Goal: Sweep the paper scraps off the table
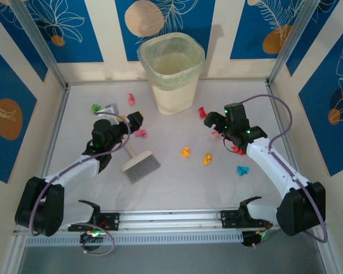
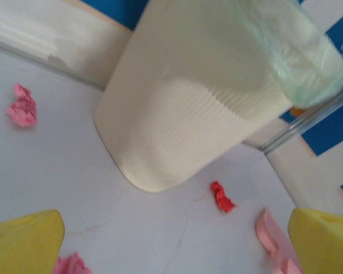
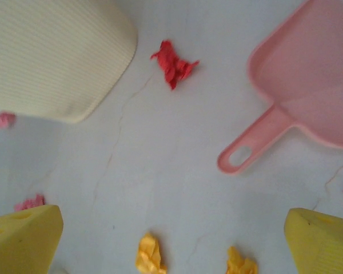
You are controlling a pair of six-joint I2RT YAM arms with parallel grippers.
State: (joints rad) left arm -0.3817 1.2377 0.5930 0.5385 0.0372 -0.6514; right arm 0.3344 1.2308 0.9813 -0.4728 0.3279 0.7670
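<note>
Paper scraps (image 1: 185, 152) scattered loose over the table (image 1: 177, 194): green near the far-left corner, pink just left of the bin (image 1: 171, 74), another pink beside the left gripper (image 1: 132, 120), red at the bin's right foot, two orange in the middle, cyan toward the right. None gathered, none in the bin.

Brush (image 1: 140, 165) flat on the table, bristles toward the near edge, thin handle running up toward the left gripper. Not gripped. Left jaws spread wide and empty; from the left wrist camera, yellow fingertips (image 2: 23, 240) at the two lower corners, with bare table, a red scrap and the bin wall ahead.

Dustpan (image 3: 308, 74), pink, flat on the table ahead of the right gripper (image 3: 171, 240), handle pointing back toward the open fingers. Right jaws likewise wide apart, nothing between them but table and two orange wads at the bottom edge of the right wrist view.

Judged as the very start: tools to be picked up first, no sweeping done. Next move likely calling for the left gripper to drop onto the brush handle and close across it rather than along it; for the right, a reach forward over the dustpan handle before closing. Worth watching: the pink wad near the brush handle, easily knocked away on the descent.
</note>
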